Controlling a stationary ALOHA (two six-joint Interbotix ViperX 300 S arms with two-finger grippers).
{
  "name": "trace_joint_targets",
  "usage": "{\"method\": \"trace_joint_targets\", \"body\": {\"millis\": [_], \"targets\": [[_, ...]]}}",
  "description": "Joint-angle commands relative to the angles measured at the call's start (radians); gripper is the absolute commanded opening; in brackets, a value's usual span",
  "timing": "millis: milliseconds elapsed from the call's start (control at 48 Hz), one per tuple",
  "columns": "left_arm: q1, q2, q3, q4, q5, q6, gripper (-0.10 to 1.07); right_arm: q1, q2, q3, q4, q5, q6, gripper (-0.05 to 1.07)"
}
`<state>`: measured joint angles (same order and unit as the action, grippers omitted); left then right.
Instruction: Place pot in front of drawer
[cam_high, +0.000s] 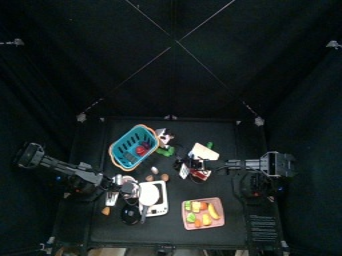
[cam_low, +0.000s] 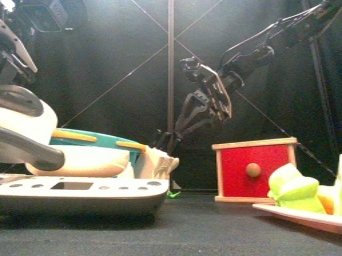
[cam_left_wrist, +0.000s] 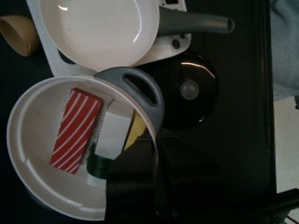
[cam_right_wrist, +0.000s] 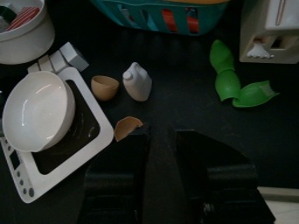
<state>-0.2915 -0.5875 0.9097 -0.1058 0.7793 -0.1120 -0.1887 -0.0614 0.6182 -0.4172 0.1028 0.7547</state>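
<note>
Clearly the carry is the step in hand, and it will go best if the pot (cam_left_wrist: 41, 179) is kept level so the red-striped piece (cam_left_wrist: 79, 131) inside does not slide out, and lifted high enough to pass the white hob (cam_high: 154, 194) with its pan (cam_left_wrist: 96, 28) on the way to the red drawer (cam_low: 254, 170). The left tool (cam_left_wrist: 131, 166) looks clenched narrowly on the pot's rim, just beside its grey handle (cam_left_wrist: 140, 91), though the contact itself is dark and I judge it rather than see it. At this moment the pot is held up over the bench's (cam_high: 167, 228) front left, touching the tool, well apart from the drawer beyond the hob. The right arm (cam_high: 261, 165) reaches in over the middle of the bench.
</note>
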Motion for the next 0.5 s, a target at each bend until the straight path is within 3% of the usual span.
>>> {"method": "trace_joint_targets", "body": {"millis": [0,229,479], "targets": [[-0.002,-0.002,-0.058,0.021,-0.003,0.003,0.27,-0.006,-0.054,-0.009,0.006,0.008,-0.002,0.66],[-0.002,0.057,-0.166,0.069,-0.006,0.005,0.27,-0.009,-0.098,0.015,0.009,0.012,0.002,0.66],[-0.002,0.186,-0.296,0.189,-0.012,0.005,0.27,-0.028,-0.158,0.048,0.046,0.012,0.002,0.66]]}}
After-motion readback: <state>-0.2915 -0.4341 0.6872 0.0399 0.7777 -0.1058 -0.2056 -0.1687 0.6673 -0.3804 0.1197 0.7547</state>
